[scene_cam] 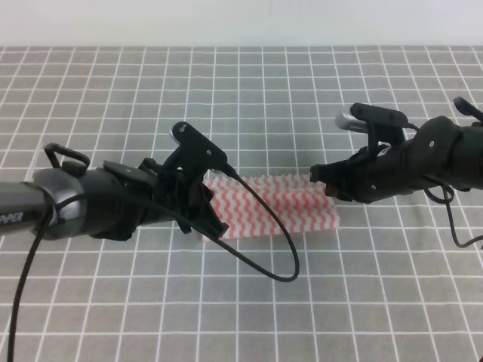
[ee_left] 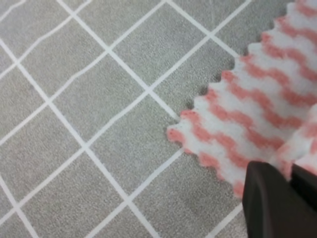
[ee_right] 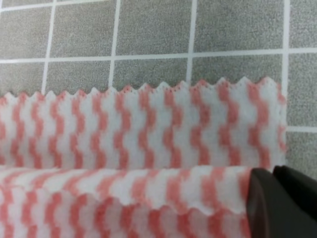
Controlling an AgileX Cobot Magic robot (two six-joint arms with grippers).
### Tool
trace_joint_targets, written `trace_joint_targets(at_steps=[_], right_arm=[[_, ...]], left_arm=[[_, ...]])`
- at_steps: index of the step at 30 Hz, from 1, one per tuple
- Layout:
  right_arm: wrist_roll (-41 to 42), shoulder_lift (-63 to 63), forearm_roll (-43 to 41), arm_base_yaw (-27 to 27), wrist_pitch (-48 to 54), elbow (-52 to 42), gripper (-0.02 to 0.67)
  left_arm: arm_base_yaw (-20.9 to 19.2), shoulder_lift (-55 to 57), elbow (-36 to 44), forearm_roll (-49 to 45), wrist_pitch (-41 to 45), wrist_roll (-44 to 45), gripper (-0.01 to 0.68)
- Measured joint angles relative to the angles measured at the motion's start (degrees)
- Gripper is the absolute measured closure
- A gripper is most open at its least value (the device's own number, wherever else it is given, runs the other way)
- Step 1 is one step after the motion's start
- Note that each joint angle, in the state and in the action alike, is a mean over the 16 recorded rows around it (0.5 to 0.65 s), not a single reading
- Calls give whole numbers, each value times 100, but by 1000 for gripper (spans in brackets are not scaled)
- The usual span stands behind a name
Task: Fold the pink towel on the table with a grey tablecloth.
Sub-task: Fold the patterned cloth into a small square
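The pink towel lies mid-table on the table with a grey tablecloth, its near part doubled over into a band. My left gripper is at the towel's left end, my right gripper at its right end. In the left wrist view the dark fingers are pressed together on a raised fold of the pink towel. Over on the right wrist view, the fingers are closed on the folded-over edge of the pink towel, whose lower layer still lies flat.
A black cable loops from the left arm across the towel's front and onto the cloth. The tablecloth's far edge meets a white wall. The grid cloth extends on all sides.
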State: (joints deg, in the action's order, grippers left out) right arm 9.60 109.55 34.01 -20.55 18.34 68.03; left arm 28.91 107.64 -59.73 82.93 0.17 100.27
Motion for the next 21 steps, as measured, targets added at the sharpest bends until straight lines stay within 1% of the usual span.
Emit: trace_joint_targets(at_steps=[16, 21], right_arm=[[0, 0, 0, 0, -74, 0, 664], [0, 0, 2, 0, -79, 0, 664]], left_arm=[[-2, -42, 2, 17, -17, 10, 672], [-1, -16, -2, 28, -19, 19, 629]])
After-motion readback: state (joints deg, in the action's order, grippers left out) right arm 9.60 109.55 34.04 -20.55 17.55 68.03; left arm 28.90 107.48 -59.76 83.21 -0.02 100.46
